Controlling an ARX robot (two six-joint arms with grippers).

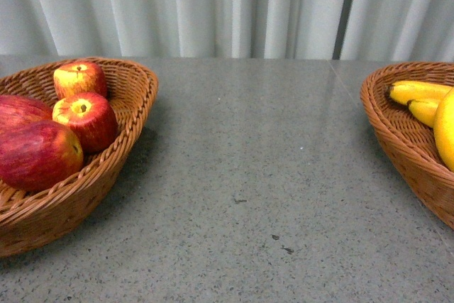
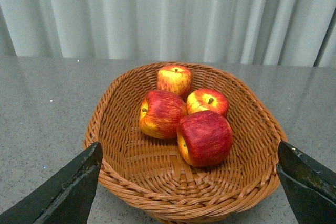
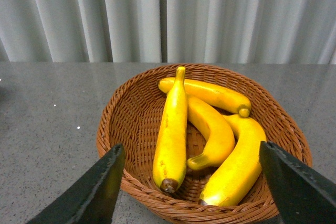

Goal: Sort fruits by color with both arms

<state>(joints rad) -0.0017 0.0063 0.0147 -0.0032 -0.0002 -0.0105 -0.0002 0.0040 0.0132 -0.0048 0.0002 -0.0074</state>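
Four red apples (image 2: pixel 184 116) were seen clustered in left wicker basket (image 1: pixel 131 101) on grey surface (image 1: pixel 248 175). Four bananas (image 3: pixel 202 129) were found piled in right wicker basket (image 3: pixel 126 114), well apart from the first. Left gripper (image 2: pixel 189 187) fingers (image 2: pixel 65 192) were held spread, nothing pinched, above apple basket's near rim. Right gripper (image 3: pixel 191 192) fingers (image 3: pixel 92 195) were likewise spread, nothing held, over banana basket.

Wicker basket (image 2: pixel 126 156) on grey table (image 2: pixel 42 108), four red apples (image 2: pixel 205 137) clustered inside, touching each other. Left gripper (image 2: pixel 189 192) fingers (image 2: pixel 68 190) wide apart at 7 and 5 o'clock, flanking the basket's near rim, nothing held. Pale curtain (image 2: pixel 168 14) at 12 o'clock.
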